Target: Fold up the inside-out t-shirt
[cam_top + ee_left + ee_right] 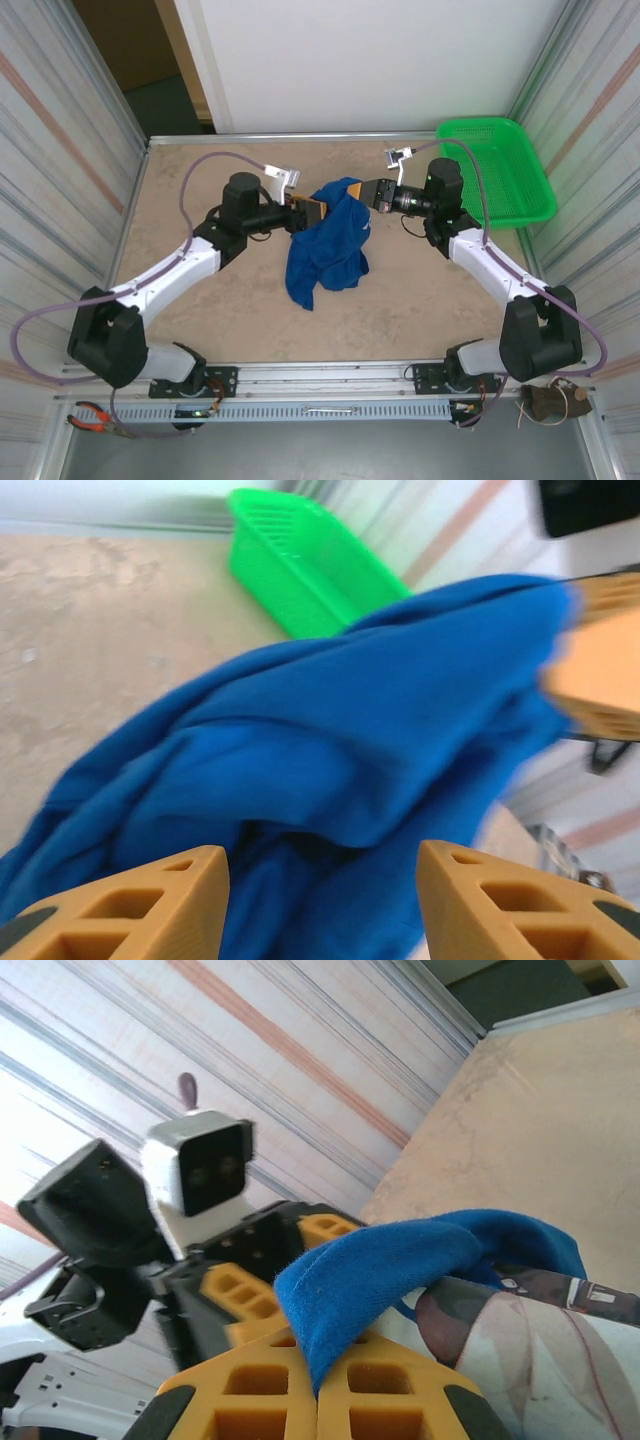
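The royal-blue t-shirt [330,245] hangs bunched between the two grippers in mid-table, its lower part drooping to the tabletop. My right gripper [368,195] is shut on a folded edge of the shirt [400,1260]; in the right wrist view its jaws [318,1365] meet with blue cloth pinched between them, and a printed graphic [540,1350] shows beside them. My left gripper [308,211] faces it from the left. In the left wrist view its fingers [322,900] stand apart, with the shirt [330,750] draped just ahead and nothing pinched.
A green mesh basket [497,170] sits at the back right corner, also seen in the left wrist view [310,565]. Striped walls close in both sides of the beige table [200,180]. Bare tabletop lies to the left and in front of the shirt.
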You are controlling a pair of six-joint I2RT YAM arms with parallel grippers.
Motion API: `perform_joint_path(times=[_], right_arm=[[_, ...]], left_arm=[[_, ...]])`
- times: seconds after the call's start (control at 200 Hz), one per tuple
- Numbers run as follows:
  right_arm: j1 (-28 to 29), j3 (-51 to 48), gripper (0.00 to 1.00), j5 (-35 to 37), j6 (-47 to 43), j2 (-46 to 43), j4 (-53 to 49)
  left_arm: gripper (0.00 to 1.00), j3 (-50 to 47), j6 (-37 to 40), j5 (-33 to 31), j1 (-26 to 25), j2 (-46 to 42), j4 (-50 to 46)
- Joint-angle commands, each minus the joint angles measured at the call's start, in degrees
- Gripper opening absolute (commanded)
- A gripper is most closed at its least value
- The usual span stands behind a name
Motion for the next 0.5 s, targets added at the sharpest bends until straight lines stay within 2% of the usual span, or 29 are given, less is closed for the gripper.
perform_joint_path(times=[0.0,0.155,0.346,0.391,0.416,0.471,0.496], right_arm=[[0.5,-0.2,0.00,-1.5,1.1,0.0,2.2],[1.7,0.2,0.00,-1.1,0.9,0.7,2.2],[2.1,-0.2,0.00,-0.6,-0.2,1.2,1.0],[1.9,-0.5,0.00,-0.3,-0.9,1.2,0.3],[1.5,-0.8,0.00,-0.2,-1.1,1.1,0.0],[0.3,-1.6,0.00,-0.1,-0.9,1.1,0.3],[-0.2,-2.1,0.00,0.0,-0.8,0.9,0.5]], left_arm=[[0.53,1.7,1.0,-3.8,0.1,3.4,0.5],[0.58,4.7,-1.7,-0.2,0.0,8.9,4.6],[0.60,4.5,-7.8,4.2,-0.2,14.2,16.6],[0.49,4.4,-10.1,5.9,-0.2,15.4,20.9],[0.39,4.6,-11.4,6.9,-0.2,16.1,22.9],[0.09,6.0,-13.3,8.8,0.0,17.4,24.1],[0.00,6.7,-13.7,9.6,0.0,17.7,23.9]])
